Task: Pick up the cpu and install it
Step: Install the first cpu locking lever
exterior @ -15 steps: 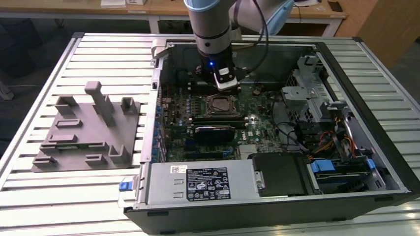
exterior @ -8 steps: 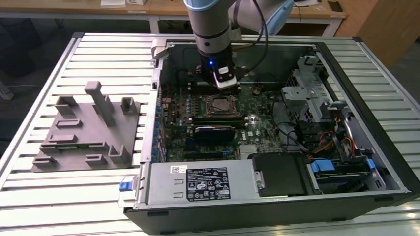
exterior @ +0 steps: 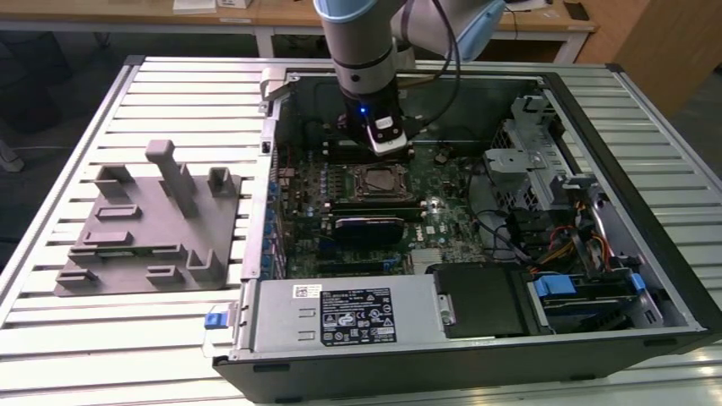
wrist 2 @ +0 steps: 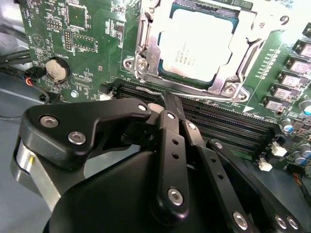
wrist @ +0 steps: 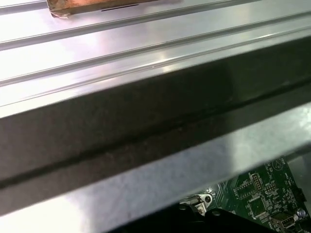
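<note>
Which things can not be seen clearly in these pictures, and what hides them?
- Gripper fingertips, second wrist view: dark linkage overlaps them, so whether they are open or shut is unclear.
- Cpu edges, second wrist view: covered by the metal socket frame.
- Motherboard, first wrist view: mostly hidden behind the case wall.

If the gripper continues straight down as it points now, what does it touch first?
Probably the long black memory slots just beside the socket frame, not the cpu seated in it; depth is hard to judge, so this is uncertain.
</note>
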